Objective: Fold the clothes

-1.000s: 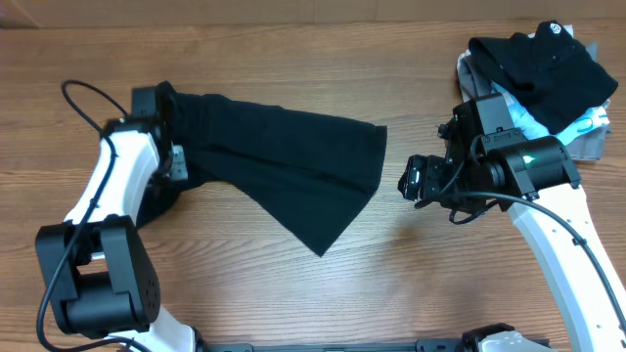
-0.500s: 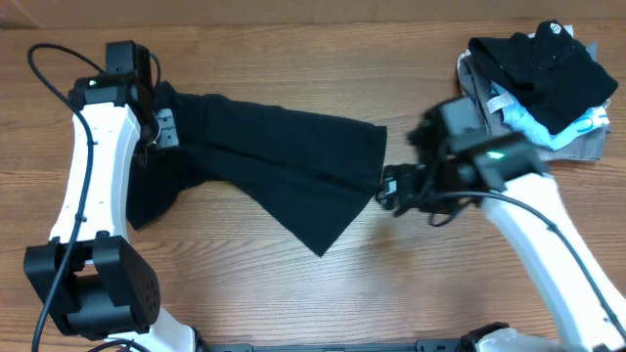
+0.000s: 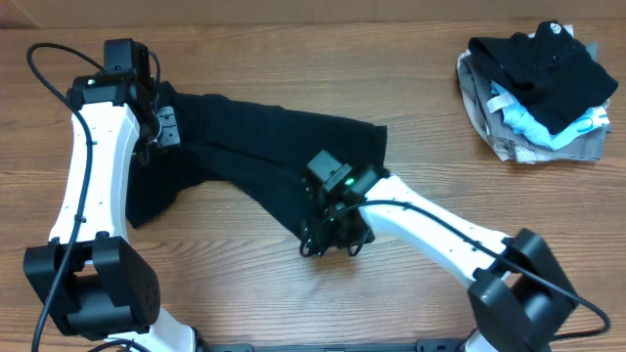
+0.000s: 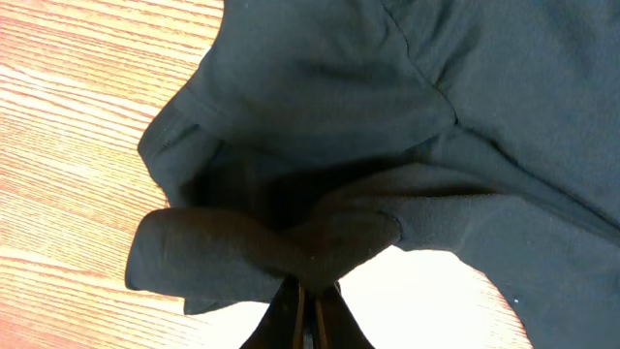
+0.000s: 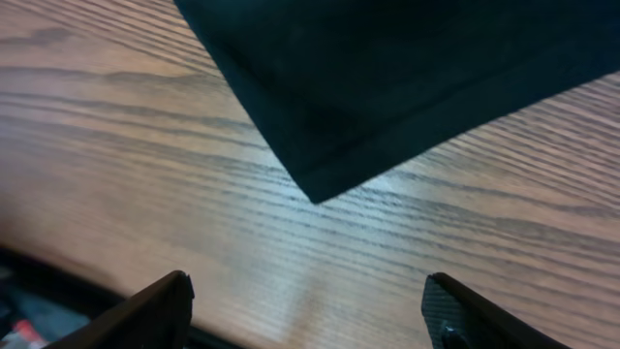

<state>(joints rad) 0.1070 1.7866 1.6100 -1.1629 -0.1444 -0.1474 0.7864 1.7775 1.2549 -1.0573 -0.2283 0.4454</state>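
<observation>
Your left gripper [image 4: 308, 305] is pressed together on a bunched fold of the large plain black short-sleeved T-shirt [image 3: 254, 147], pinching the soft fabric between its fingers. In the overhead view that gripper [image 3: 168, 127] sits at the shirt's left end, near the far left part of the brown wood-grain table [image 3: 293, 59].

From that pinch, the shirt spreads to the right across the middle of the table, with part of it drooping down on the left beside your left arm. Its lower edge narrows to a pointed corner [image 5: 315, 194] that lies flat on the wood.

Your right gripper [image 3: 333, 240] is right at that corner. In its wrist view, the gripper [image 5: 310, 320] has its two fingers [image 5: 160, 310] spread wide, with only bare table between them. The corner lies just ahead of the fingers and is not touching them.

A loose pile of black, light-blue and grey garments [image 3: 538, 88] sits at the far right of the table, well apart from the shirt.
</observation>
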